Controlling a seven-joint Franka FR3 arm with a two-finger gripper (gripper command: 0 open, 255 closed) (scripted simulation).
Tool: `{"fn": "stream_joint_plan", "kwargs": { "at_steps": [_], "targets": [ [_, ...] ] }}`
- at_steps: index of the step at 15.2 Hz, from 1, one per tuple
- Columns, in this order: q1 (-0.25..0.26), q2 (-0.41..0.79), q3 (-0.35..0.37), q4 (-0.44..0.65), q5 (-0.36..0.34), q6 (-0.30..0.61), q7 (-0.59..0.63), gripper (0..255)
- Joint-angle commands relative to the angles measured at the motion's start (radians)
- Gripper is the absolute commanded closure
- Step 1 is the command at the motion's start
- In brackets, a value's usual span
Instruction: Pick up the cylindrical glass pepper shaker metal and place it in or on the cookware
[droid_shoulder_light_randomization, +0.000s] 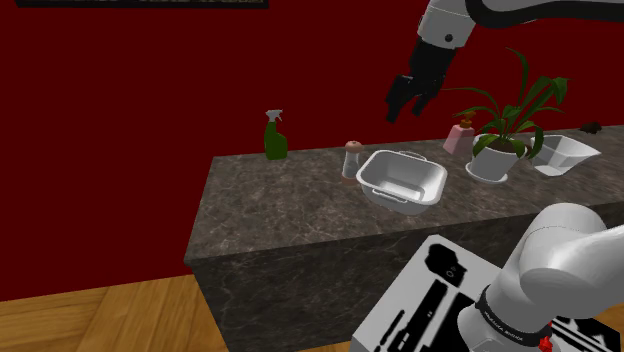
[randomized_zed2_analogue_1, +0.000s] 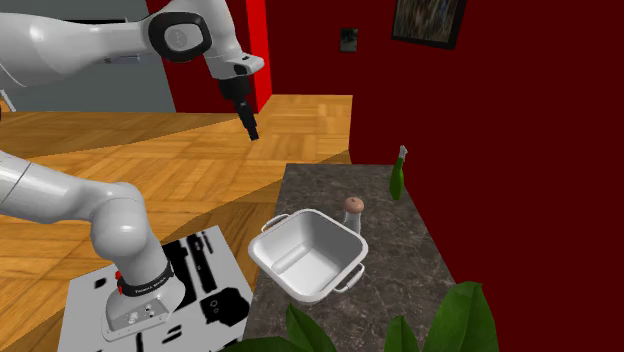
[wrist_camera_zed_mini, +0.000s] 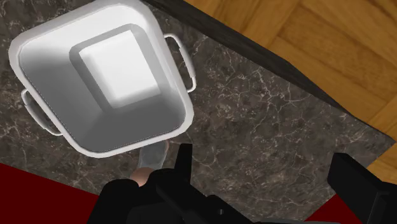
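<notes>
Pepper shaker (droid_shoulder_light_randomization: 351, 158), clear body with a brownish cap, stands upright on the counter at mid-frame in the shoulder view, just beside the pot's left rear corner; whether they touch cannot be told. In the second exterior view the shaker (randomized_zed2_analogue_1: 353, 210) sits just right of centre, by the pot's far corner.

Dark marbled counter (droid_shoulder_light_randomization: 280, 210) crosses the middle of the shoulder view, with a red wall behind and wood floor at lower left. White arm (droid_shoulder_light_randomization: 450, 20) comes in at upper right. Stand (droid_shoulder_light_randomization: 420, 300) sits at lower right.

White square pot (droid_shoulder_light_randomization: 400, 180) with two loop handles sits right of centre, nothing inside. Leafy plant (droid_shoulder_light_randomization: 510, 110) in a white planter stands at right. A pale bowl (droid_shoulder_light_randomization: 562, 155) sits at far right. Green spray bottle (droid_shoulder_light_randomization: 275, 137) stands left of the shaker. A pink bottle (droid_shoulder_light_randomization: 460, 137) sits beside the plant.

Black gripper (droid_shoulder_light_randomization: 403, 108) hangs well above the pot, holding nothing. In the wrist view its fingers (wrist_camera_zed_mini: 181, 159) stand wide apart over the counter, with the pot (wrist_camera_zed_mini: 114, 121) and shaker (wrist_camera_zed_mini: 151, 159) just beyond them.
</notes>
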Motion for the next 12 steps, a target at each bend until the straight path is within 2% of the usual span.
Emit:
{"fn": "stream_joint_plan", "kwargs": {
  "at_steps": [1,12],
  "targets": [
    [0.0,0.0,0.0,0.0,0.0,0.0,0.0,0],
    [-0.04,0.335,-0.093,0.056,-0.025,0.231,-0.055,0]
  ]
}}
